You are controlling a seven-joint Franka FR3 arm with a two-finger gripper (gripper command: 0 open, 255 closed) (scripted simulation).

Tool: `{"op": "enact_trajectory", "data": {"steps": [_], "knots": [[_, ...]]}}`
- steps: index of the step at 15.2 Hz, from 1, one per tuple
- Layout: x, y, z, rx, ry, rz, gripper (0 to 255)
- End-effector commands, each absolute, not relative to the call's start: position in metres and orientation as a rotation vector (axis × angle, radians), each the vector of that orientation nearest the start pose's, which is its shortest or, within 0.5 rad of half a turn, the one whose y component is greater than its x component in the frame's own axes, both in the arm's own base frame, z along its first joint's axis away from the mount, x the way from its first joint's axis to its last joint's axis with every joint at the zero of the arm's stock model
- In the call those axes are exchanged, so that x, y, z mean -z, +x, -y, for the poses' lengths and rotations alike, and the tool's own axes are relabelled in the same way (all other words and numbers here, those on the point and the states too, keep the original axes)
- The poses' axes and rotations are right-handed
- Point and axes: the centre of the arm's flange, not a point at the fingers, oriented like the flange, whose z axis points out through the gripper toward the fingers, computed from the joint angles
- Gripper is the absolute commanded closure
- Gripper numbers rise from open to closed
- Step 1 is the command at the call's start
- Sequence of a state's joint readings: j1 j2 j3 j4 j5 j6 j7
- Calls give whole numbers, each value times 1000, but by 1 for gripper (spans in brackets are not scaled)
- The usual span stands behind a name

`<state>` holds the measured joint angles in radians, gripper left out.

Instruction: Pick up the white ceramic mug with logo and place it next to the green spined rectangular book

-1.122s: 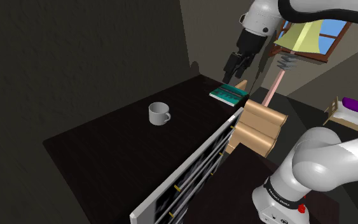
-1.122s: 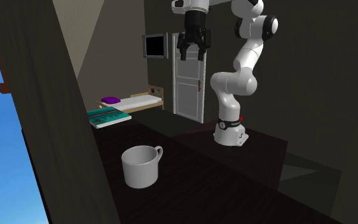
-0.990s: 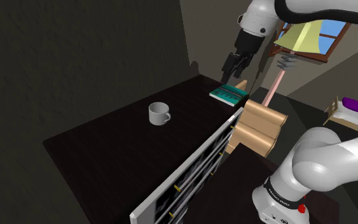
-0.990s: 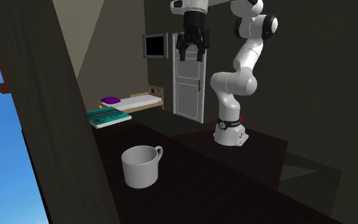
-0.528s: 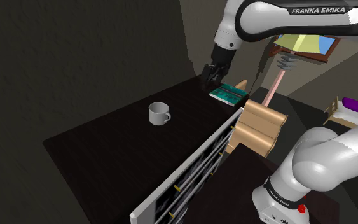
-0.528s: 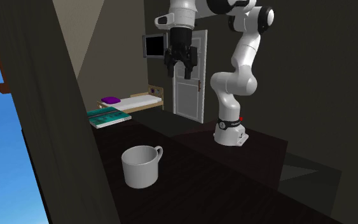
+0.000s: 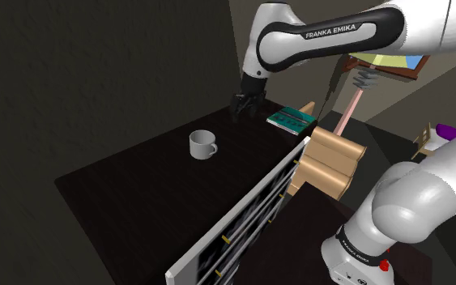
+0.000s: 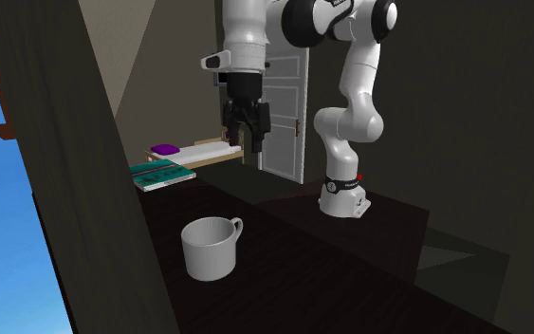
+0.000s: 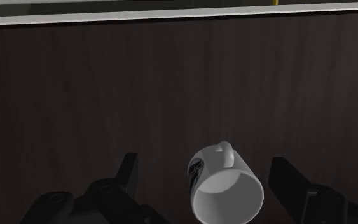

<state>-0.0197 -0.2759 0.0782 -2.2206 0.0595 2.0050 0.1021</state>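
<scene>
A white mug (image 7: 202,144) with a dark logo (image 9: 198,172) stands upright on the dark table (image 7: 129,194), its handle turned toward the shoulder view's right. The green-spined book (image 7: 291,120) lies flat at the table's far corner. My gripper (image 7: 240,104) hangs open in the air above the table's far side, between mug and book and touching neither. In the wrist view the mug (image 9: 225,184) lies below and between my spread fingers (image 9: 130,167), far beneath them. The second exterior view has the mug (image 8: 210,248) in front, the book (image 8: 160,175) behind it and the gripper (image 8: 247,142) well above.
A white-framed panel (image 7: 242,219) slants along the table's near edge, with a tan wooden piece (image 7: 331,162) beside it. A lamp with a yellow shade (image 7: 384,58) rises behind the book. A bed (image 8: 198,150) and a white door (image 8: 284,123) stand in the background.
The arm has swung toward the shoulder view's left and come down, bringing the gripper from above the book to over the table nearer the mug. The fingers stay open; mug and book are unmoved.
</scene>
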Motion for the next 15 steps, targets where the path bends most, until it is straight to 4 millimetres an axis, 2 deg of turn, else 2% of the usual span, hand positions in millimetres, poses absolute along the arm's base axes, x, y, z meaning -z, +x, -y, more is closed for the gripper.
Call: {"op": "enact_trajectory", "data": {"steps": [1,12,15], "knots": [[-477,500,-34,76,-3098,-115,0],[-379,615,-42,-4,-3087,-156,0],[-365,619,-43,-7,-3087,-157,0]]}}
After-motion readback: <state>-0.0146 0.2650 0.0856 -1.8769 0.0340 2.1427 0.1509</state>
